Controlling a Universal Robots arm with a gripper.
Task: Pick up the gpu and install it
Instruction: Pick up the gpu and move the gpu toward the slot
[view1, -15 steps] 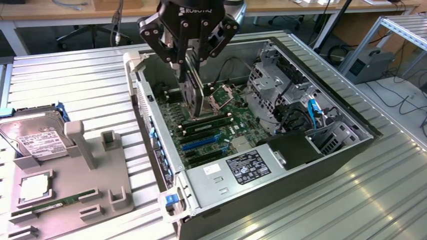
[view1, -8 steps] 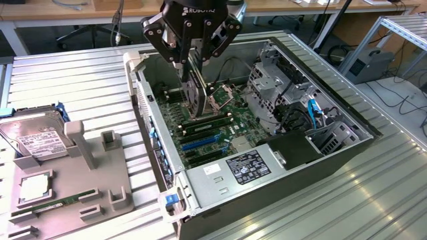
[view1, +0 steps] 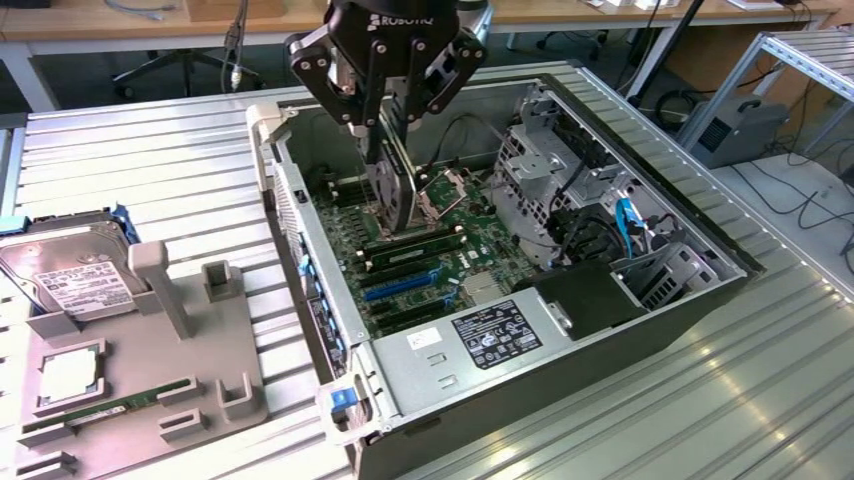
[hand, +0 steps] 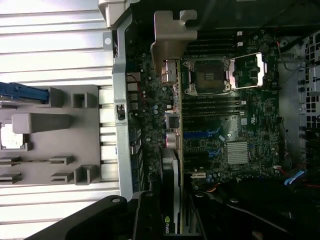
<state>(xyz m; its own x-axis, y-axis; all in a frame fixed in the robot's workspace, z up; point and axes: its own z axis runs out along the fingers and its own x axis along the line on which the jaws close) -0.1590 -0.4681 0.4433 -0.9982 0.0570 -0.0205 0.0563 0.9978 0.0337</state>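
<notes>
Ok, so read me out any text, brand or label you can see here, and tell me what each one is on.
"ROBOTIQ": white letters on the black body of the gripper.
Green logo mark on the gpu: no lettering readable.
Power supply label: print too small to read.
Hard drive label: print too small to read.

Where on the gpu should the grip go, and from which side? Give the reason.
Take the gpu by its upper long edge, from straight above, clamping its two flat faces, as the gripper holds it now. It stands on edge over the motherboard in the open case, so the lower edge must be free and the top is the clear way in.
</notes>
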